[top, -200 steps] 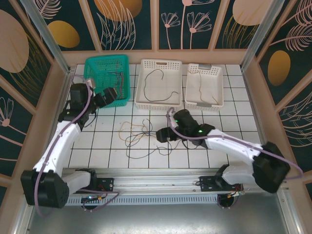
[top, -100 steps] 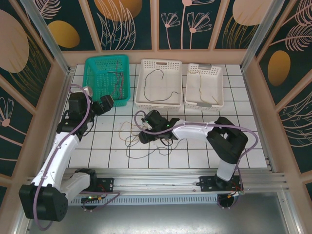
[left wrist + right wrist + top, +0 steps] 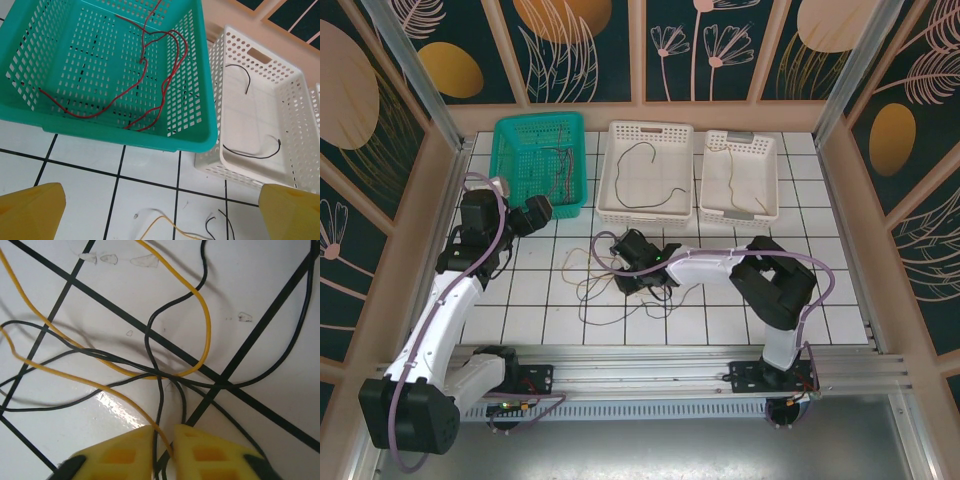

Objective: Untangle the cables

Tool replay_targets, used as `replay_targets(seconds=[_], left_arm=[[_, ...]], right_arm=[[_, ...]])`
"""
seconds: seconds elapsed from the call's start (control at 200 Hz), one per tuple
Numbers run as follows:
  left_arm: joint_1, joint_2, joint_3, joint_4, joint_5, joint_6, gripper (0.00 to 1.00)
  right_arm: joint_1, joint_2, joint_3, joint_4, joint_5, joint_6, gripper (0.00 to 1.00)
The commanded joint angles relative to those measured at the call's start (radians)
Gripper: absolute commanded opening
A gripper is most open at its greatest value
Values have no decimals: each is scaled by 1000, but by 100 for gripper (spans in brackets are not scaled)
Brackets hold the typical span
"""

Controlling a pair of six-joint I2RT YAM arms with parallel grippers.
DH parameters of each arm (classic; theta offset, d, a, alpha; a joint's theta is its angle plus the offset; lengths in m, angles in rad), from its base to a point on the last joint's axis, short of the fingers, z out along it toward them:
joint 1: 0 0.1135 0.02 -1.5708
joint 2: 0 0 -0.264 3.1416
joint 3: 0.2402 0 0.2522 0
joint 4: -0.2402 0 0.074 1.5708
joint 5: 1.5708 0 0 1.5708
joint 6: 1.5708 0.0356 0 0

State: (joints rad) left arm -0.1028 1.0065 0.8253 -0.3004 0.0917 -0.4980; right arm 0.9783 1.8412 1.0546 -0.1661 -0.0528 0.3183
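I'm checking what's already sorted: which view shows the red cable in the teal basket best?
Left wrist: the red cable lies large and sharp on the floor of the teal basket. Top external shows it small and faint.

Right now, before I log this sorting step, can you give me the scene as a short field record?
teal basket: red cables inside
middle white basket: dark cable inside
right white basket: tan cable inside
loose cables: yellow and dark, crossed on the tiles
left hand: open, near the teal basket
right hand: closed on the loose cables, a yellow and a dark strand between its fingers
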Motion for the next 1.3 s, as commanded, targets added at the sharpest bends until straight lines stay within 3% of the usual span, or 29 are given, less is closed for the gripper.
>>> replay_targets(seconds=[0.0, 0.185, 0.33, 0.636, 0.941, 1.296], left_arm=[[3, -5, -8, -6, -2, 20, 98], [3, 0, -14, 8, 47, 13, 99], [-7, -2, -26, 37, 129, -17, 99], [-73, -20, -84, 143, 274, -109, 99], [-174, -87, -210, 363, 411, -233, 99], [-247, -147, -312, 646, 533, -319, 99]], right_arm=[[9, -59, 35, -40, 16, -15, 9], [1, -187, 54, -74, -29, -39, 0], [-20, -299, 72, -92, -81, -48, 0], [-140, -484, 90, -43, -320, -22, 0], [-225, -568, 67, 58, -509, 46, 0], [-234, -570, 33, 87, -567, 57, 0]])
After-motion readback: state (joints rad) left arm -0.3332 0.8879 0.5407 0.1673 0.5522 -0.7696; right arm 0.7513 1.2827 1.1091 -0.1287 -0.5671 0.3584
